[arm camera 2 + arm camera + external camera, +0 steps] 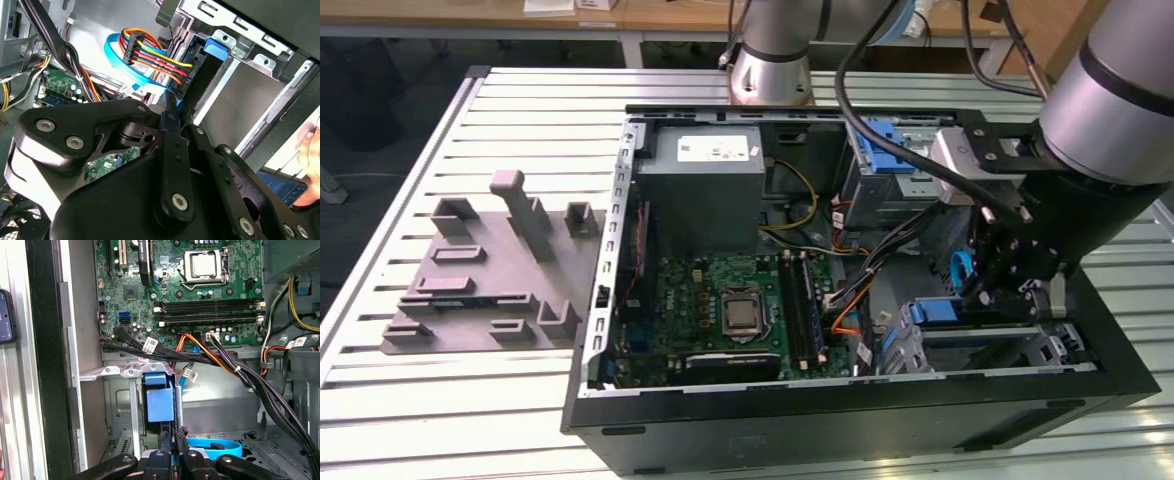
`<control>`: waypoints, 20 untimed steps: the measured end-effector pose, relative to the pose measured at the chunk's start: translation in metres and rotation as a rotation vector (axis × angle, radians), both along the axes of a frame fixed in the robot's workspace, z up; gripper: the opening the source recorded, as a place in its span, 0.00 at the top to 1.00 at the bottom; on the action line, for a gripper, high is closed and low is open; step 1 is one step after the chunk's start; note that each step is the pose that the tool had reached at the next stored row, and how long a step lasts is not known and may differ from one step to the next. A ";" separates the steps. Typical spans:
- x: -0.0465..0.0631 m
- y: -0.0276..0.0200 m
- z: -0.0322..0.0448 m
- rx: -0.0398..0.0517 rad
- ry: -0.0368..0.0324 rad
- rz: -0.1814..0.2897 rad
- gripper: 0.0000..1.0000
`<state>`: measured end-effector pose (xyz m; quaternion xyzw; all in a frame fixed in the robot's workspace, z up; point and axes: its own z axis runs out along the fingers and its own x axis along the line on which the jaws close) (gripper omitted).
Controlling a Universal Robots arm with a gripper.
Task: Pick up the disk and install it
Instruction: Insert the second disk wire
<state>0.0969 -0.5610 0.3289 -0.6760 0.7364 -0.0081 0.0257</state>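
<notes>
1. Claw [171, 454]: the two black fingers are drawn nearly together on a thin blue edge. I read that as clamped on the disk's carrier. It is deep in the corner of the open computer case [854, 420], the corner nearest the exterior view's right.
2. Disk [160, 402]: its blue carrier stands edge-on just past the fingertips, between the upright metal rails of the drive bay [120, 372]. It looks partly entered. I cannot tell how far it is seated.
3. Just beside the claw: a flat blue data cable [215, 446] loops on the case floor close to the fingers. A black, orange and red cable bundle [225, 360] crosses above the bay mouth.
4. Further out: the motherboard [200, 305] with its processor in the socket lies beyond the bundle. The case sits on a slatted metal desk [454, 400] with a grey moulded fixture [480, 280] close beside it.
5. A person's hand [310, 145] shows at the picture's edge in the second wrist view, outside the case.
6. Risks:
   - The carrier tilts against a rail and jams, because the grip is on one narrow edge.
   - The blue data cable gets pinched under the disk or snagged by a finger.
   - The bundle drags on the arm.
   - The narrow edge slips out of the grip if the bay resists.
</notes>
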 end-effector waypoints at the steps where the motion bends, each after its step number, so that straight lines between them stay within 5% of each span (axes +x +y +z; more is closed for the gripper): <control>1: 0.000 -0.0001 -0.0001 -0.0002 0.0000 0.000 0.84; 8: 0.000 -0.0001 -0.0005 0.0005 0.0001 0.000 0.83; 10: 0.000 -0.0001 0.0001 0.0004 0.0000 0.000 0.71; 14: 0.000 -0.0001 0.0046 0.0003 0.0001 0.000 0.59; 20: 0.000 -0.0001 0.0141 0.0003 0.0011 0.000 0.59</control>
